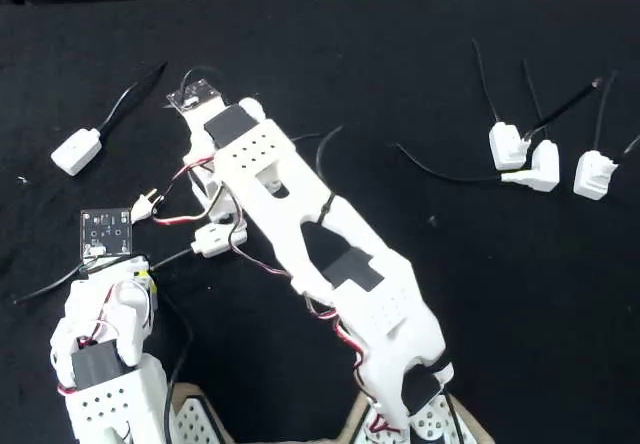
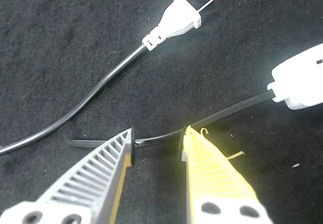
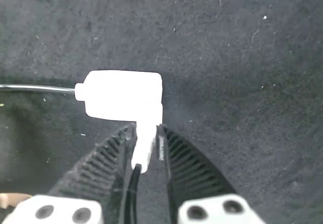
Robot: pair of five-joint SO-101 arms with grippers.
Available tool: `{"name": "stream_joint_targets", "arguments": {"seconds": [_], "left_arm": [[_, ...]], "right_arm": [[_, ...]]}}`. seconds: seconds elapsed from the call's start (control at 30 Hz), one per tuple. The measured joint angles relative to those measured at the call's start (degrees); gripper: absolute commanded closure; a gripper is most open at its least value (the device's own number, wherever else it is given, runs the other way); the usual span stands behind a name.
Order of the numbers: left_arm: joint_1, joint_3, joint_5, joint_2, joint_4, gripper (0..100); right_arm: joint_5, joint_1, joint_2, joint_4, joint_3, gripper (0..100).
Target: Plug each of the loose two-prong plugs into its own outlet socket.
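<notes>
Jaws of the right gripper (image 3: 146, 130), over the black table (image 3: 242, 57), pinch against a white outlet socket (image 3: 123, 95) a white plug (image 3: 146, 146); seating depth cannot be told, so early release risks half-insertion; left gripper (image 2: 159, 130) jaws stand spread astride a black cable (image 2: 222, 113); closing there could drag its socket askew; a loose two-prong plug (image 2: 179, 14) lies just beyond

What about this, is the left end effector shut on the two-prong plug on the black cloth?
No. The left wrist view shows the left end effector open, with the two-prong plug lying free on the black cloth beyond it, untouched.
</notes>
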Motion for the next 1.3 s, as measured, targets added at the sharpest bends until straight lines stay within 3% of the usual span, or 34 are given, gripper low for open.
{"name": "stream_joint_targets", "arguments": {"seconds": [0.5,0.9,0.97,1.13,1.3], "left_arm": [[0.00,0.00,0.00,0.00,0.00,83],[0.00,0.00,0.00,0.00,0.00,83],[0.00,0.00,0.00,0.00,0.00,83],[0.00,0.00,0.00,0.00,0.00,83],[0.00,0.00,0.00,0.00,0.00,83]], "right_arm": [[-3.60,-0.62,1.58,-0.35,0.00,98.8],[1.23,-0.62,5.89,-1.76,-3.60,98.5],[2.81,-0.62,5.98,-1.67,-4.48,95.2],[6.15,-0.79,6.07,-0.18,-6.24,71.4],[10.55,-3.34,6.07,0.97,-6.33,73.2]]}}
